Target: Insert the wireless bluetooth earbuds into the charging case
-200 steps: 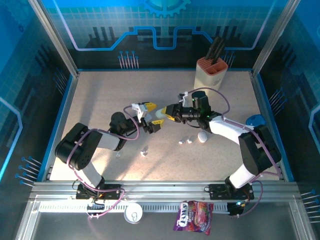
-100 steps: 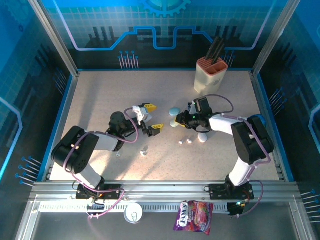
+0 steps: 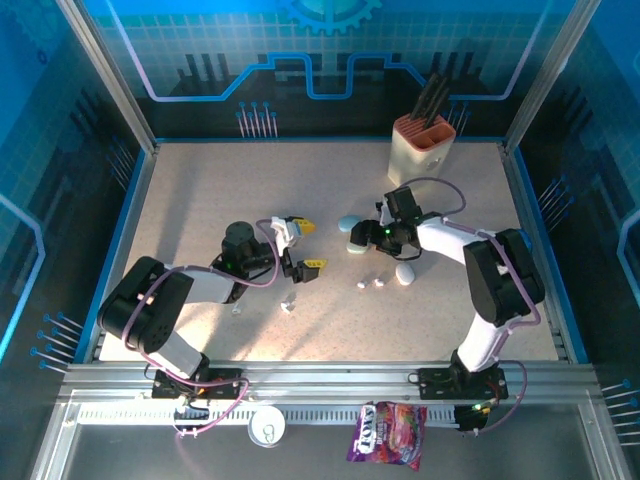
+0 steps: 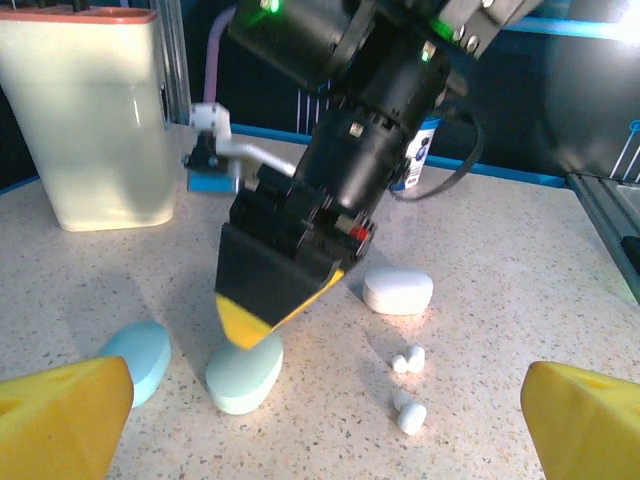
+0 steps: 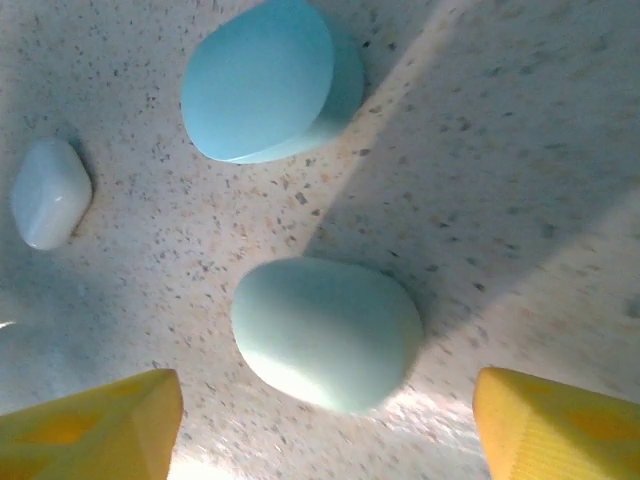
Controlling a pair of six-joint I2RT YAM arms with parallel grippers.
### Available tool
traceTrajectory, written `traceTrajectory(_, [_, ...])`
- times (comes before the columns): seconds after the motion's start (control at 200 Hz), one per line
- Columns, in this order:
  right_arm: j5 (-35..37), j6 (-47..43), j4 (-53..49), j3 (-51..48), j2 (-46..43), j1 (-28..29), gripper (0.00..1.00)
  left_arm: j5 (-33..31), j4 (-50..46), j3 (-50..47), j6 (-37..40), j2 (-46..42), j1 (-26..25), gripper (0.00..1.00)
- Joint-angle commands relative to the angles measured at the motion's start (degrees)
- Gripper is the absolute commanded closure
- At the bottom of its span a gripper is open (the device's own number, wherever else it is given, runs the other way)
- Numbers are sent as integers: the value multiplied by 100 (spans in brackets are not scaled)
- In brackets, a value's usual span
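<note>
A pale green charging case (image 5: 328, 330) lies closed on the table between the wide yellow fingertips of my right gripper (image 5: 330, 440), and nothing touches it. A blue case (image 5: 270, 80) lies just beyond it, with one pale earbud (image 5: 50, 193) to its side. From above, my right gripper (image 3: 368, 236) hangs over the green case (image 3: 355, 246). My left gripper (image 3: 306, 246) stands open and empty to the left. Two white earbuds (image 4: 408, 358) (image 4: 408, 415) lie near a white case (image 4: 398, 290). Two more buds (image 3: 288, 303) lie near the left arm.
A beige knife block (image 3: 422, 150) stands at the back right. A blue round object (image 3: 512, 240) sits at the table's right edge. A snack bag (image 3: 388, 432) and a white cup (image 3: 267, 428) lie in front of the rail, off the table.
The right gripper carried the green case away from the left gripper, lowered it to the table and opened, letting it go. The left gripper stayed nearly in place, open.
</note>
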Motion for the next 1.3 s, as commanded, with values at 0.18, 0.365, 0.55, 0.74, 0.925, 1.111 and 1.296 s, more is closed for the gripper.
traceTrajectory(0.18, [1859,-1970,-3170,1045,-531,-34,20,259,-381,102,377,-158,13,1])
traceTrajectory(0.365, [2379,-1944,-3768,996,-513,-34,20,289,-372,147,387,-124,13,1])
traceTrajectory(0.55, [2377,-2056,-4104,1069,-98,-35,22,355,-288,169,340,-48,13,1])
traceTrajectory(0.74, [2164,-2264,-4235,1190,400,18,26,383,-195,101,370,-69,9,1])
traceTrajectory(0.925, [2081,-2371,-4195,1234,729,36,38,354,-182,31,378,-104,13,1])
traceTrajectory(1.111, [2076,-2441,-4183,1294,732,159,55,290,-240,16,423,-122,13,1])
traceTrajectory(1.296, [2399,-2871,-4345,1638,635,618,57,26,360,-186,-490,-22,428,1])
